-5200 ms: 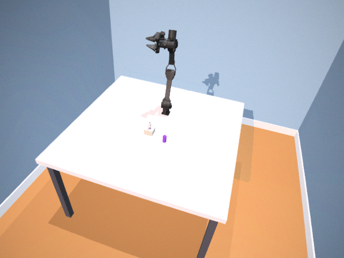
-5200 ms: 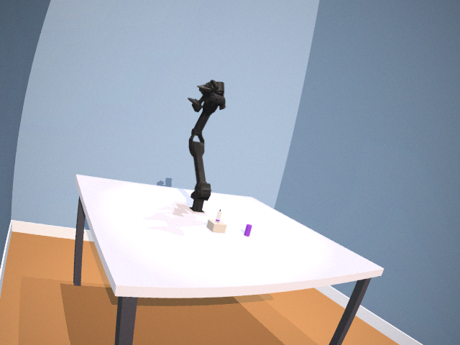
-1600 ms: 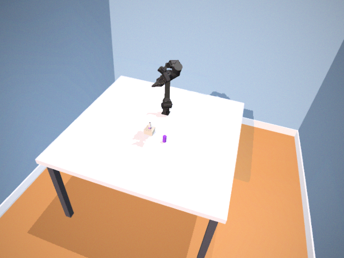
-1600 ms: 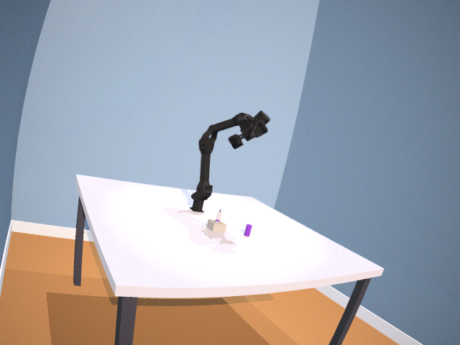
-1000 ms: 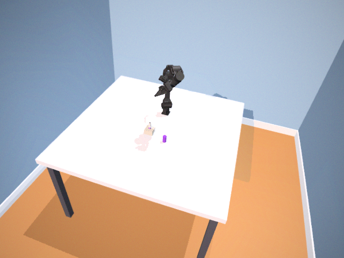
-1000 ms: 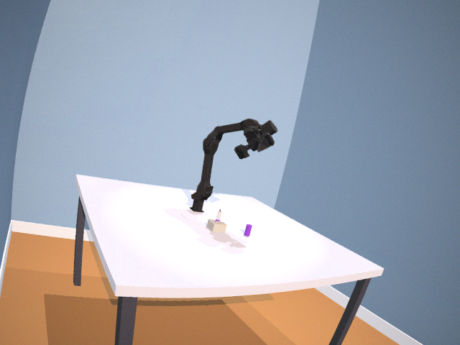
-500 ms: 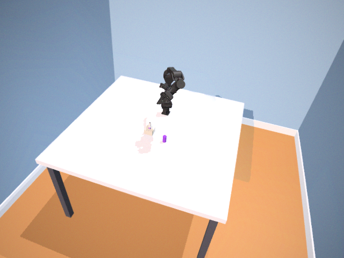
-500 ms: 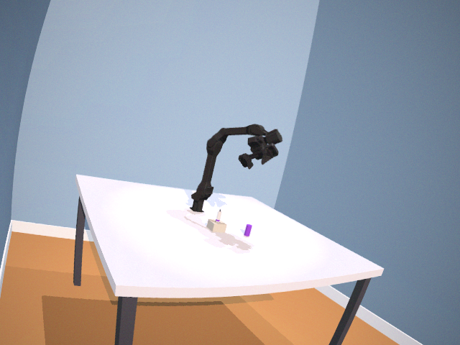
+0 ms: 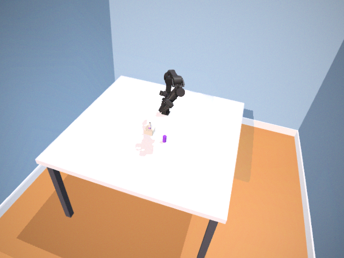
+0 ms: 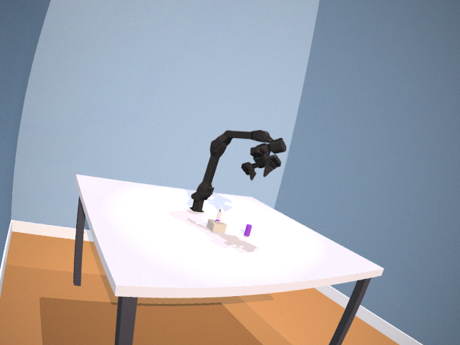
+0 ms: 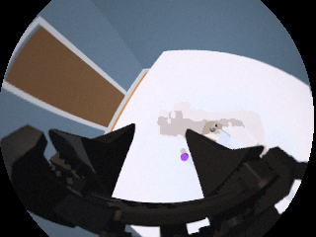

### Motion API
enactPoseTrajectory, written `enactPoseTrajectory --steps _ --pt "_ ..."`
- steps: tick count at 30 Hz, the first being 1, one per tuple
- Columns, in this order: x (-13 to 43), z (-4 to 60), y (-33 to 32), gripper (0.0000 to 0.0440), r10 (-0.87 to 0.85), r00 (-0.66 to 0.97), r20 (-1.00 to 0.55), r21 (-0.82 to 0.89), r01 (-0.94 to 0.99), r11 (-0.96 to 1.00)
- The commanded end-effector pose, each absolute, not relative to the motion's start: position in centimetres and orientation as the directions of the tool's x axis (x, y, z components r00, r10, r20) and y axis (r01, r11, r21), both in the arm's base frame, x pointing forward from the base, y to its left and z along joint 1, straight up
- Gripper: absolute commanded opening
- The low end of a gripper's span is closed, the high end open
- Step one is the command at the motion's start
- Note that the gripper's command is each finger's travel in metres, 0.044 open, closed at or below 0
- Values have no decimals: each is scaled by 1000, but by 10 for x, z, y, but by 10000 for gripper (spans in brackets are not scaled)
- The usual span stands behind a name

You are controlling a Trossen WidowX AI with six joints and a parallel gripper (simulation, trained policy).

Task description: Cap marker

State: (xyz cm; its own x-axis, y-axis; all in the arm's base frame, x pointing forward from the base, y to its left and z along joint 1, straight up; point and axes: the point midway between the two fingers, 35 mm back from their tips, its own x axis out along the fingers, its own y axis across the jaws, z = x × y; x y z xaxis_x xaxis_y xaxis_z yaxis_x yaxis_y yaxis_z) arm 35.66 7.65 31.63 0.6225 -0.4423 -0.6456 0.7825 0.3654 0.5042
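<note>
pincer (image 9: 162,101) (image 10: 259,177) (image 11: 161,129): fingers spread apart, nothing between them, high above the bench (image 9: 124,155) (image 10: 178,263) (image 11: 148,173)
cap (image 9: 164,138) (image 10: 247,230) (image 11: 184,157): upright on the bench, near the holder block
holder block (image 9: 148,132) (image 10: 216,226) (image 11: 213,132): carries the marker (image 9: 149,126) (image 10: 218,215) (image 11: 214,127), upright, tip bare
step in hand: reaching for the cap, it seems
next move: centre the fingers over the cap, lower around it, then close

Blue walls (image 9: 222,41) (image 10: 167,93) (image 11: 183,30) with white baseboards (image 9: 269,126) (image 10: 44,228) (image 11: 64,109) above an orange-brown floor (image 9: 266,166) (image 10: 40,256) (image 11: 54,69).
</note>
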Motion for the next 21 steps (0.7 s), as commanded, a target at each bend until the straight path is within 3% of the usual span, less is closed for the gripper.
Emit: enactPoseTrajectory --steps 1,21 --pt "359 308 79 321 -434 603 -669 491 797 351" --pt "373 256 92 321 -369 469 -802 397 881 256"
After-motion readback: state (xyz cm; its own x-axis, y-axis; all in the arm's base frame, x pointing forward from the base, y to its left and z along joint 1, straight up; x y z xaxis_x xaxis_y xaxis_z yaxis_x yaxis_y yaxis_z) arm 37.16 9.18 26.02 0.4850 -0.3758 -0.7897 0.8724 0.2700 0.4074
